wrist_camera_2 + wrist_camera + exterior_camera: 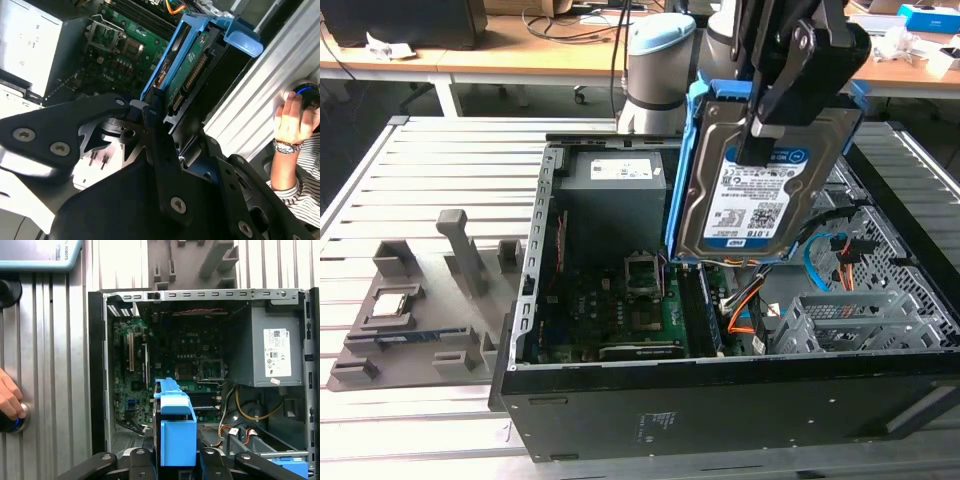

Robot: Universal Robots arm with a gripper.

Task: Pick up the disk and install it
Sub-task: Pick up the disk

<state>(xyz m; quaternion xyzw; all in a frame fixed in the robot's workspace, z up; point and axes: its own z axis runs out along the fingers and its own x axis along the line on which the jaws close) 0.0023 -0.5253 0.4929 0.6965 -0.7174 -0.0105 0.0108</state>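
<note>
The gripper is clamped on the disk, one black finger pressed across the white-and-blue label, and the drive hangs in the air, tilted nearly on edge, above the open computer case. Blue rails frame the disk on its edges. Under it, in the exterior view, lie the green motherboard and orange and blue cables, with the grey drive cage lower and toward the exterior view's right, well clear of the disk. The grey power supply sits at the far end of the case. In the second wrist view the disk shows its circuit-board underside between the black fingers, a blue tab at its far end. In the first wrist view its blue rail stands straight over the case's interior. On the ribbed tabletop, toward the exterior view's left, a grey fixture tray carries a small square chip. A person's hand rests on a round button at the tabletop's edge.
</note>
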